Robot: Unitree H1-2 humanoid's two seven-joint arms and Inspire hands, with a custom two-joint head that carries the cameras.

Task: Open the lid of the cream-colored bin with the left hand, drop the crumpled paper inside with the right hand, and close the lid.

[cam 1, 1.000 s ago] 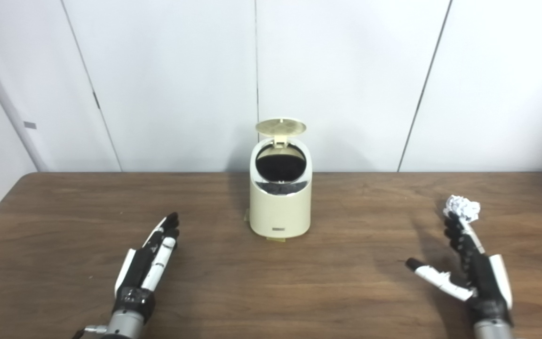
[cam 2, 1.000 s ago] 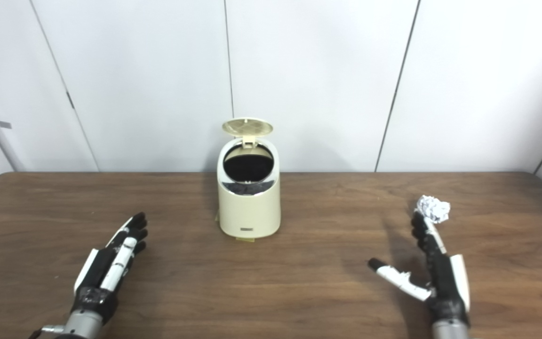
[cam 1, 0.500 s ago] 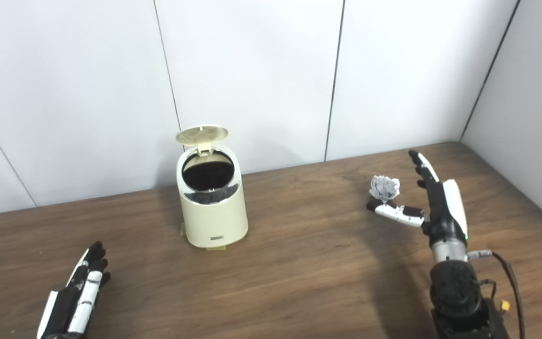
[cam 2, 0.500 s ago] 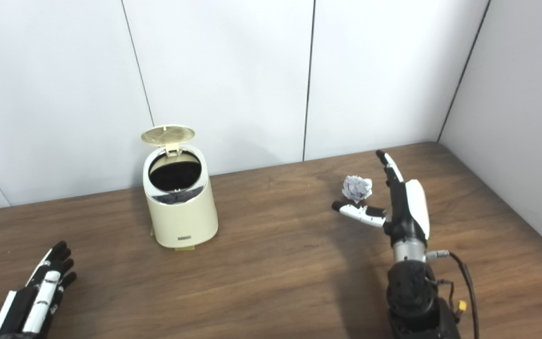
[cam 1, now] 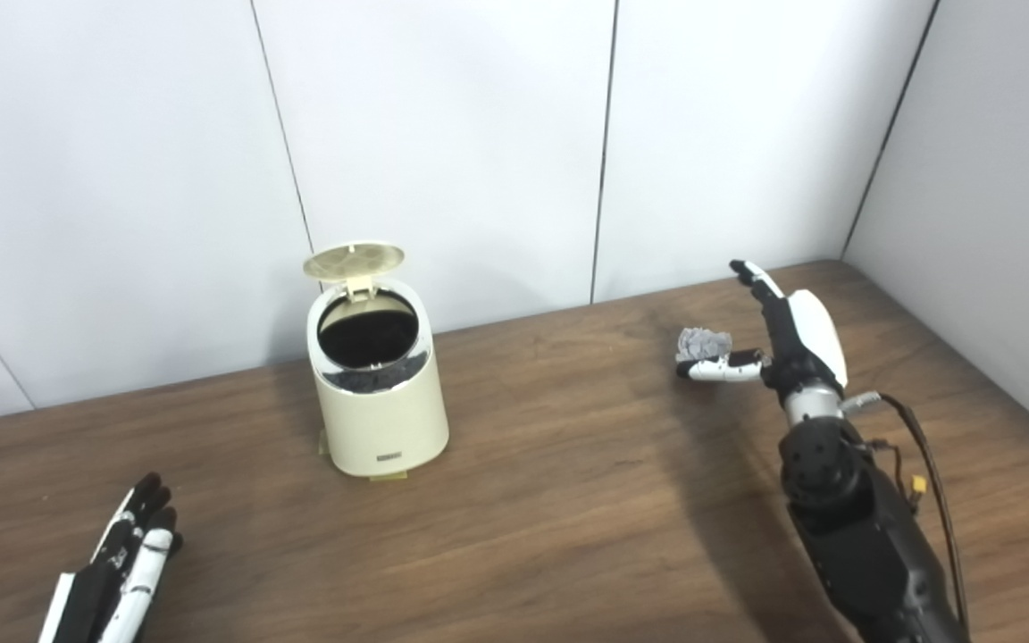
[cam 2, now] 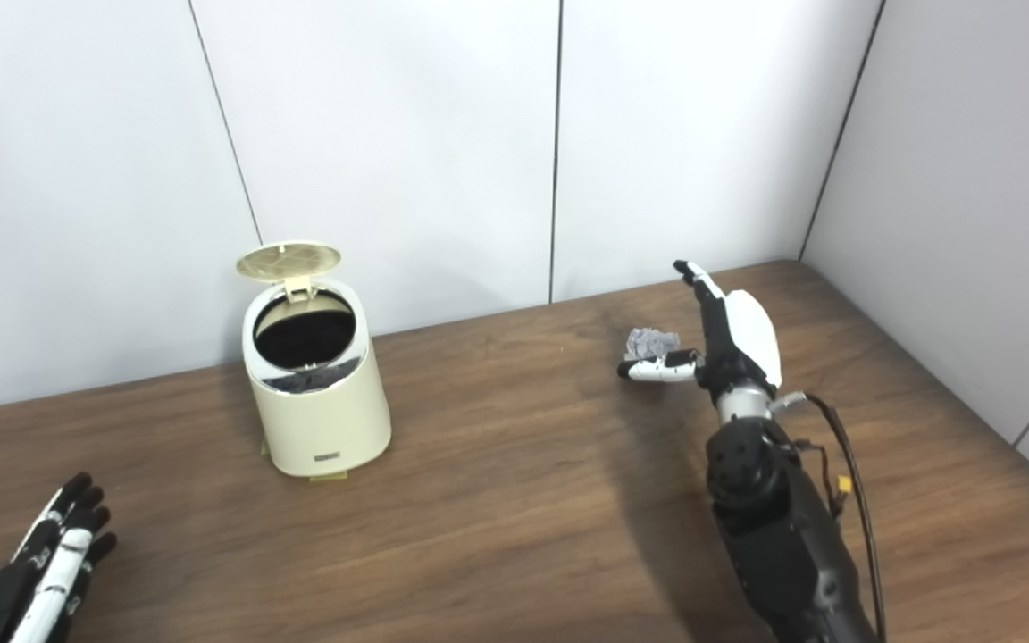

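Reaching with spread, empty fingers, the right hand (cam 1: 791,344) risks nudging the paper (cam 1: 702,340) away; left hand (cam 1: 117,572) hovers open, empty.

So there's a small cream-colored plastic bin (cam 1: 378,393), rounded and a bit tapered, standing upright on the brown wood-grain bench (cam 1: 550,500) not far from the white wall panels. Its round flip lid (cam 1: 354,260) is swung up at the back on its hinge, ribbed underside facing forward, so the mouth is wide open and dark inside, with a shiny silver rim around the front edge. There's a little dark label low on the front. Well off to the right of the bin sits a crumpled ball of whitish-grey paper (cam 1: 701,341), resting on the bench, roughly as far back as the bin.
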